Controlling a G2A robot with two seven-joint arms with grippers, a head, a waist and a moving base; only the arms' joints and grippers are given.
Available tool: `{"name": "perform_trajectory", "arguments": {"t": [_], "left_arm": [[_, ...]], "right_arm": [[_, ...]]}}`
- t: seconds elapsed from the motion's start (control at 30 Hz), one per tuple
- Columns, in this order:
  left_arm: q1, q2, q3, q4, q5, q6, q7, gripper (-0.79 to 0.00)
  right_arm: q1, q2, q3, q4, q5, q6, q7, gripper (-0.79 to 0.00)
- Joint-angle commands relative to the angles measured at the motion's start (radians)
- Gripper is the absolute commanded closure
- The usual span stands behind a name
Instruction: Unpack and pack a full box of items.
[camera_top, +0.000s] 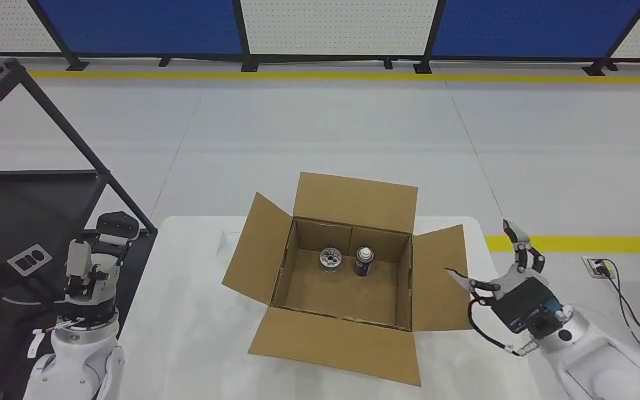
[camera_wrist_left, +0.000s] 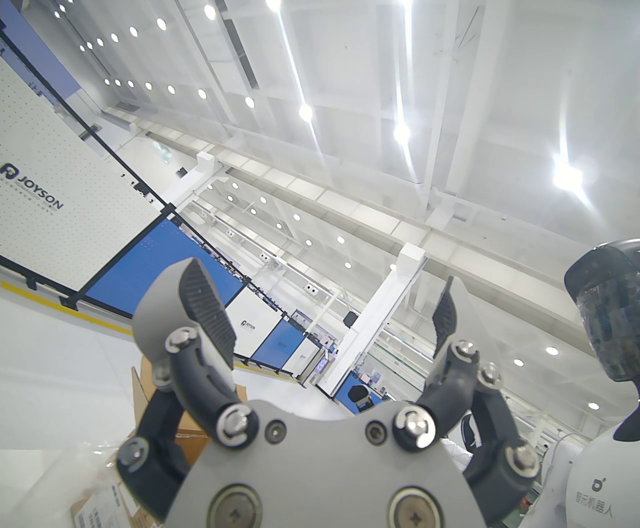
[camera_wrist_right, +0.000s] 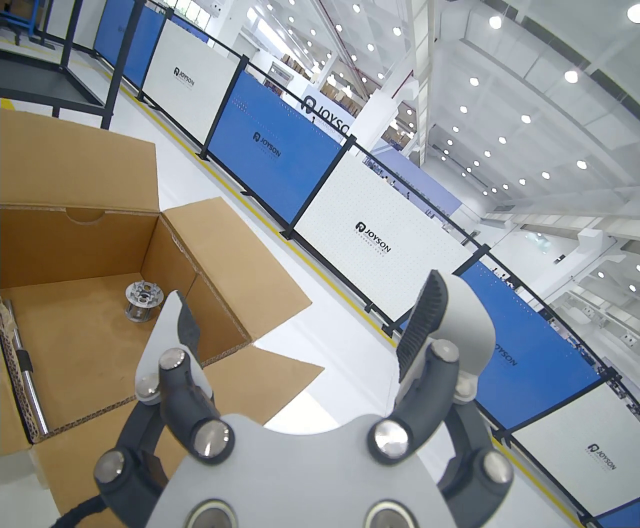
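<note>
An open cardboard box stands in the middle of the white table, all flaps folded out. Inside, near its far wall, are a silver metal hub and a dark can with a pale cap. My right gripper hovers open and empty just beyond the box's right flap. In the right wrist view the right gripper faces the box, with the hub and a metal rod inside. My left arm is at the table's left edge, and its left gripper is open, empty and turned towards the ceiling.
A black metal rack stands left of the table. Blue and white partition panels line the far side of the floor. Beside the left gripper lie a clear plastic bag and some cardboard.
</note>
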Motion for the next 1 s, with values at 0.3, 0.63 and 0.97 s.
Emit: {"name": "perform_trajectory", "arguments": {"t": [0.3, 0.63, 0.97], "left_arm": [[0.000, 0.000, 0.000, 0.000, 0.000, 0.000, 0.000, -0.785], [0.000, 0.000, 0.000, 0.000, 0.000, 0.000, 0.000, -0.785], [0.003, 0.000, -0.002, -0.006, 0.007, 0.013, 0.006, -0.785]], "right_arm": [[0.190, -0.008, -0.189, 0.027, 0.060, -0.092, 0.134, -0.785], [0.242, -0.011, -0.232, 0.091, 0.087, -0.117, 0.149, -0.785], [0.250, -0.014, -0.263, 0.100, 0.114, -0.140, 0.153, -0.785]]}}
